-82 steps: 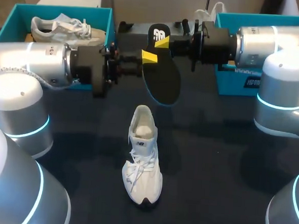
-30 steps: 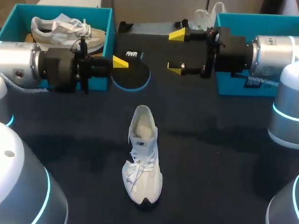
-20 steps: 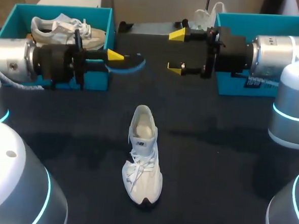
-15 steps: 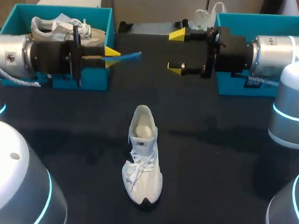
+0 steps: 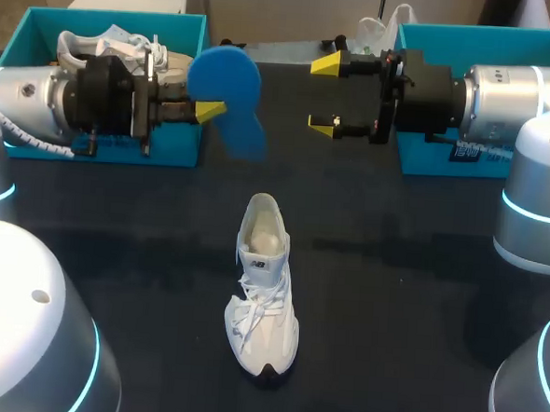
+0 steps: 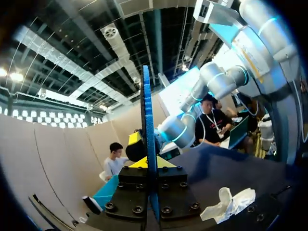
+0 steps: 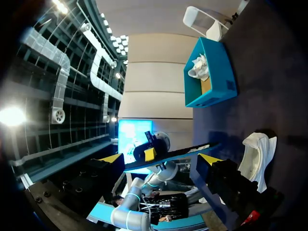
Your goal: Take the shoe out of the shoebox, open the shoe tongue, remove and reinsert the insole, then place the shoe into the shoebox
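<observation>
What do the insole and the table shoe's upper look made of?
Insole: probably foam. The blue face is matte, and the left wrist view shows it thin, edge-on. Shoe: the white upper looks like soft textile or mesh, matte with no shine. The weave is too small to tell.

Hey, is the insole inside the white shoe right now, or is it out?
Out. The left pincer holds the blue insole in the air, well apart from the white shoe lying on the table.

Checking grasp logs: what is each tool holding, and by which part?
Left tool pinches the flat blue foam insole at its side edge, near mid-length. Right tool holds nothing.
</observation>
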You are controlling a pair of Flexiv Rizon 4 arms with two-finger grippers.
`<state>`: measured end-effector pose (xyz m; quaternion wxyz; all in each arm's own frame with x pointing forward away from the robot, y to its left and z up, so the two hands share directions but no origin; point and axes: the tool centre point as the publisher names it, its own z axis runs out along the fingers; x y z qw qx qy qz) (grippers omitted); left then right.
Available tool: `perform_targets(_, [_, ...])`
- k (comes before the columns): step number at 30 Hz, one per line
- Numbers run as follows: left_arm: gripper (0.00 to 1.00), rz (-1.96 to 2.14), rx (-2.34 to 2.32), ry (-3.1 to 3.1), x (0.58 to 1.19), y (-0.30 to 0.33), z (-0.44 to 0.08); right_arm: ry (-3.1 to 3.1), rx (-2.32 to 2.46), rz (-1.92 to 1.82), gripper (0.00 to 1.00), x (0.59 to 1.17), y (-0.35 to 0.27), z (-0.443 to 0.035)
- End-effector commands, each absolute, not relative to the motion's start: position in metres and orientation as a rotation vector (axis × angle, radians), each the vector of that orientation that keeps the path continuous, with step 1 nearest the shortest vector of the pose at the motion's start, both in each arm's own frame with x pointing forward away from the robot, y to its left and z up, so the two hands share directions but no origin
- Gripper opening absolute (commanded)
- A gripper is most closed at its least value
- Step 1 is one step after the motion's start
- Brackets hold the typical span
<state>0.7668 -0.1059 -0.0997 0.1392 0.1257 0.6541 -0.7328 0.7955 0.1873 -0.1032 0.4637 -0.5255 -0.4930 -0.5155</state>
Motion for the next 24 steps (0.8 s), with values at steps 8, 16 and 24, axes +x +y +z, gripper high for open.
perform_targets(8, [0.0,-2.089,0.006,2.131,0.7565,-0.1075,-0.0946,-1.213,-1.294,-1.266,1.0,0.7951,0.1885,-0.1033])
perform_targets(16, [0.0,-2.247,-0.206,2.203,0.7591,-0.1111,-0.0962,-1.213,-1.294,-1.266,1.0,0.7951,0.1885,-0.1033])
perform_targets(24, [0.0,-2.51,-0.64,2.332,0.7623,-0.1122,-0.0888,-1.213,-1.294,-1.266,1.0,0.7951,0.1885,-0.1033])
